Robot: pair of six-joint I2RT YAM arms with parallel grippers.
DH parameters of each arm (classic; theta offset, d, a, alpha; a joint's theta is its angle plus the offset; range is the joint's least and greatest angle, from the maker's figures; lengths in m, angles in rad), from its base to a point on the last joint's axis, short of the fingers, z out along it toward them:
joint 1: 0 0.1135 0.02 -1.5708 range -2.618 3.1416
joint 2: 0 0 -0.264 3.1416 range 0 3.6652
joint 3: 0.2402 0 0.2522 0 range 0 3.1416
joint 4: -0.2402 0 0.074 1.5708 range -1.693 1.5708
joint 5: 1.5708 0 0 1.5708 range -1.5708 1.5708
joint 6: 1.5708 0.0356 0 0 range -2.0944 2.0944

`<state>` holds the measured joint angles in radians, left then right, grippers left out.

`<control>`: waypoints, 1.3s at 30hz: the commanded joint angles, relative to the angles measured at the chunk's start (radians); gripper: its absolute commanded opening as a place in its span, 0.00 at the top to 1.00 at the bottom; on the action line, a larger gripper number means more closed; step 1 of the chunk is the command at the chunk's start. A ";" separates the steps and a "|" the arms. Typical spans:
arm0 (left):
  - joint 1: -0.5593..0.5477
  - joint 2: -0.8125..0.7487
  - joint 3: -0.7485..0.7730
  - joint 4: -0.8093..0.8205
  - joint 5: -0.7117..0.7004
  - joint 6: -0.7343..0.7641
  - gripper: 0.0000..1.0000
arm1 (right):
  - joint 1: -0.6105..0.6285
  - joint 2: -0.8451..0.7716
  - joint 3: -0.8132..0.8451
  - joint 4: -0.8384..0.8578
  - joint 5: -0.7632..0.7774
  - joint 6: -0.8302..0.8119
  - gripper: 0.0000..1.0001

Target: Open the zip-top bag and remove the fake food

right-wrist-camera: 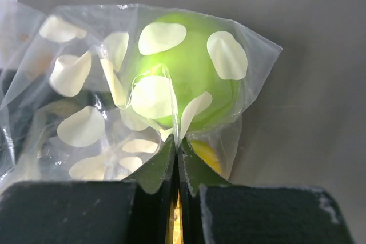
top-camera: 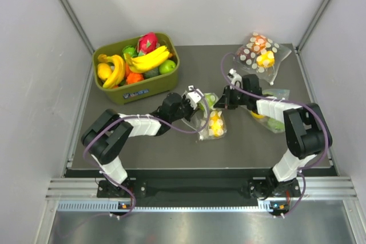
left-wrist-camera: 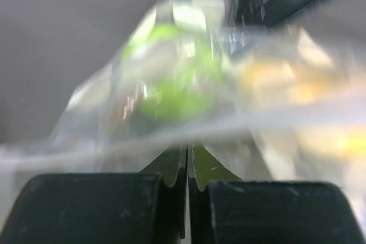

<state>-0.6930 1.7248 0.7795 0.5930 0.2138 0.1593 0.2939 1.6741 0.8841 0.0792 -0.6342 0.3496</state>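
The zip-top bag [top-camera: 205, 133] lies mid-table, clear with white dots, between my two grippers. Inside it I see fake food: a green apple [top-camera: 211, 100] at its upper end and a yellow fruit [top-camera: 216, 123] below it. My left gripper [top-camera: 202, 101] is shut on the bag's edge from the left; in the left wrist view the film [left-wrist-camera: 97, 112] runs blurred across the closed tips [left-wrist-camera: 187, 148], with the apple [left-wrist-camera: 171, 92] behind. My right gripper [top-camera: 223, 100] is shut on a fold of the dotted film [right-wrist-camera: 74, 135] just under the apple [right-wrist-camera: 194, 67], its tips [right-wrist-camera: 178, 143] pressed together.
A green bin [top-camera: 137, 94] at the back left holds bananas, a pink dragon fruit [top-camera: 147, 42] and other toy fruit. Another dotted bag [top-camera: 260, 52] with orange and yellow pieces lies back right. A plain clear bag [top-camera: 273, 123] sits under the right arm.
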 commanded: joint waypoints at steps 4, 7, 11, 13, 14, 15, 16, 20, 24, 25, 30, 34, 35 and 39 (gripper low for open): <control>0.009 -0.126 -0.034 -0.050 0.064 -0.038 1.00 | -0.079 -0.088 -0.010 0.044 -0.022 0.031 1.00; 0.009 -0.119 -0.039 -0.033 0.076 -0.050 1.00 | -0.081 -0.086 -0.001 0.037 -0.018 0.026 0.77; 0.009 -0.084 -0.029 -0.007 0.090 -0.066 1.00 | -0.081 -0.106 0.012 0.036 -0.004 0.019 0.38; 0.009 -0.064 -0.029 0.017 0.093 -0.083 1.00 | -0.082 -0.114 0.027 0.033 0.010 0.020 0.34; 0.009 -0.056 -0.026 0.033 0.093 -0.086 1.00 | -0.082 -0.113 0.035 0.031 0.021 0.022 0.27; 0.009 -0.051 -0.025 0.039 0.091 -0.092 1.00 | -0.082 -0.109 0.051 0.031 0.024 0.022 0.27; 0.007 -0.039 -0.022 0.045 0.090 -0.093 1.00 | -0.081 -0.102 0.061 0.037 0.033 0.025 0.26; 0.009 -0.011 -0.006 0.067 0.095 -0.102 0.99 | -0.084 -0.047 0.111 0.073 0.067 0.042 0.21; 0.009 0.012 0.000 0.102 0.091 -0.116 0.97 | -0.084 0.028 0.170 0.085 0.084 0.052 0.20; 0.009 0.015 -0.002 0.108 0.090 -0.118 0.92 | -0.085 0.057 0.177 0.096 0.085 0.063 0.20; 0.009 0.021 -0.002 0.140 0.085 -0.130 0.57 | -0.072 0.130 0.204 0.085 0.085 0.065 0.22; 0.009 0.022 0.003 0.149 0.087 -0.130 0.37 | -0.035 0.138 0.179 0.041 0.126 0.032 0.30; 0.009 0.024 0.003 0.152 0.087 -0.132 0.36 | -0.029 0.138 0.173 0.030 0.137 0.028 0.35; 0.009 0.038 0.010 0.165 0.094 -0.133 0.29 | -0.015 0.154 0.159 -0.001 0.163 0.019 0.74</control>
<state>-0.6880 1.7439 0.7521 0.6632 0.2844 0.0311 0.2573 1.8149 1.0557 0.1429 -0.5320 0.4042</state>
